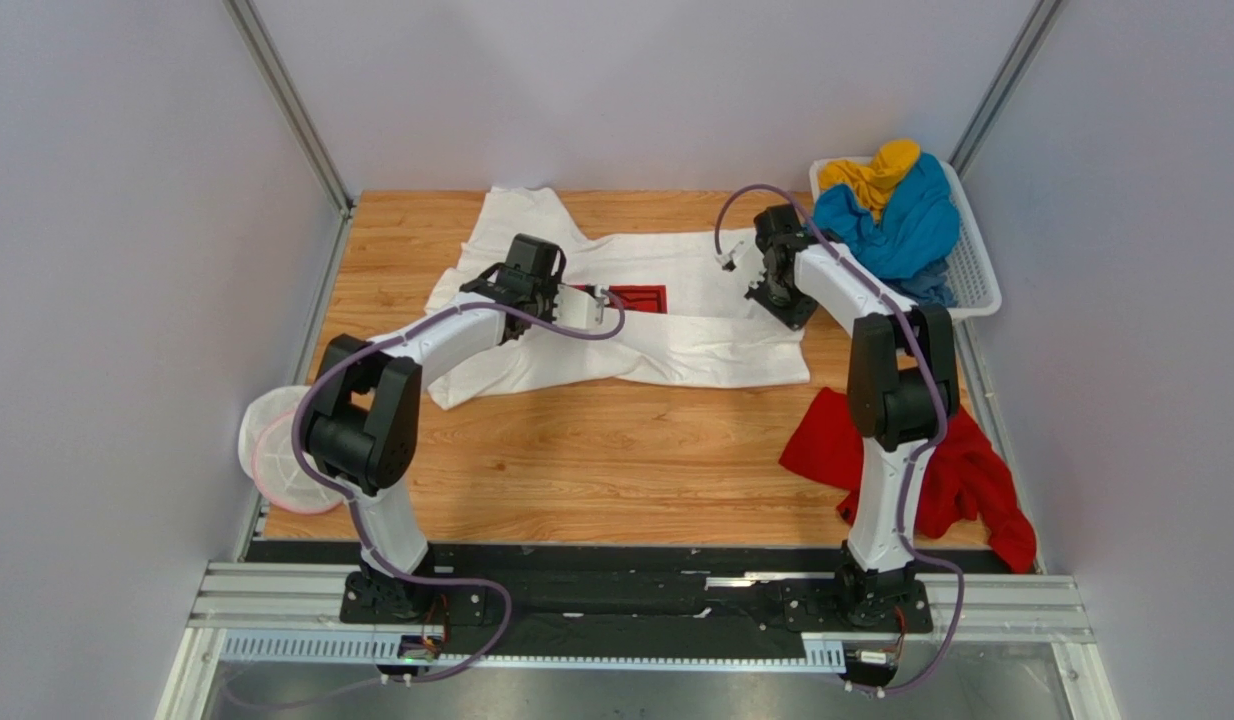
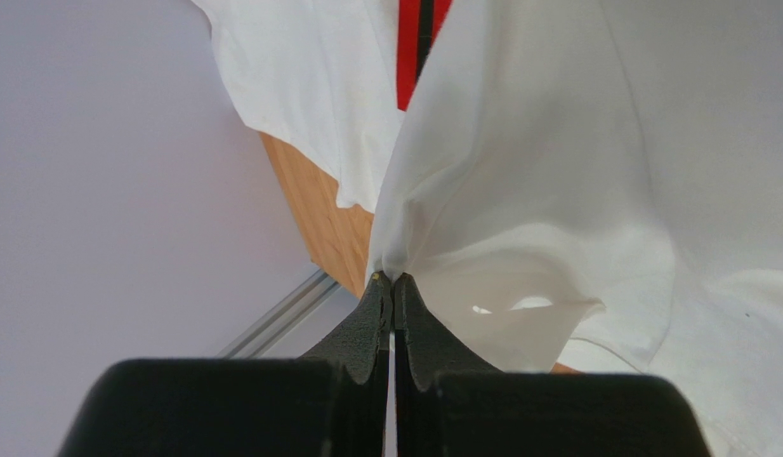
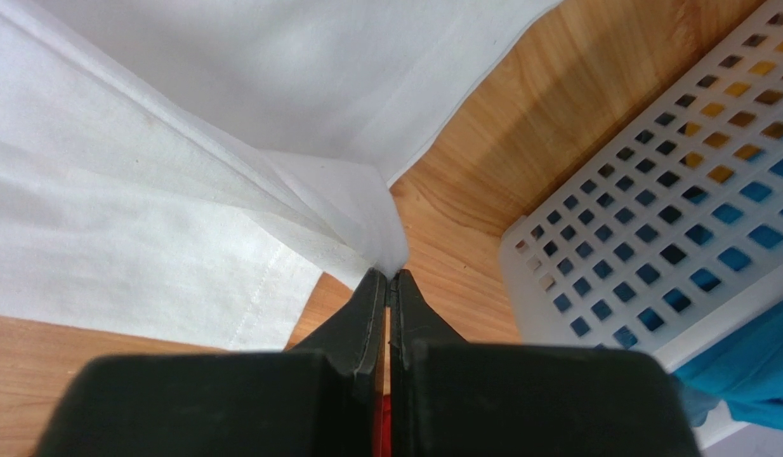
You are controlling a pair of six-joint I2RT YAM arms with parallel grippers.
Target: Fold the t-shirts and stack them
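The large white t-shirt (image 1: pixel 698 323) lies spread at the back middle of the wooden table, its red chest print (image 1: pixel 638 297) showing. My left gripper (image 1: pixel 575 305) is shut on a fold of the white t-shirt (image 2: pixel 557 143) beside the red print (image 2: pixel 410 48) and holds it lifted; the jaws (image 2: pixel 393 279) pinch the cloth. My right gripper (image 1: pixel 769 296) is shut on the white t-shirt's (image 3: pixel 128 190) edge near its right side; its tips (image 3: pixel 390 276) pinch the cloth. A red t-shirt (image 1: pixel 961 465) lies crumpled at the front right. Blue (image 1: pixel 909 225) and yellow (image 1: pixel 874 173) t-shirts sit in the basket.
The white lattice basket (image 1: pixel 976 270) stands at the back right, close to my right gripper; its wall shows in the right wrist view (image 3: pixel 653 219). A white round object (image 1: pixel 278 450) sits at the table's left edge. Grey walls close in the table on three sides.
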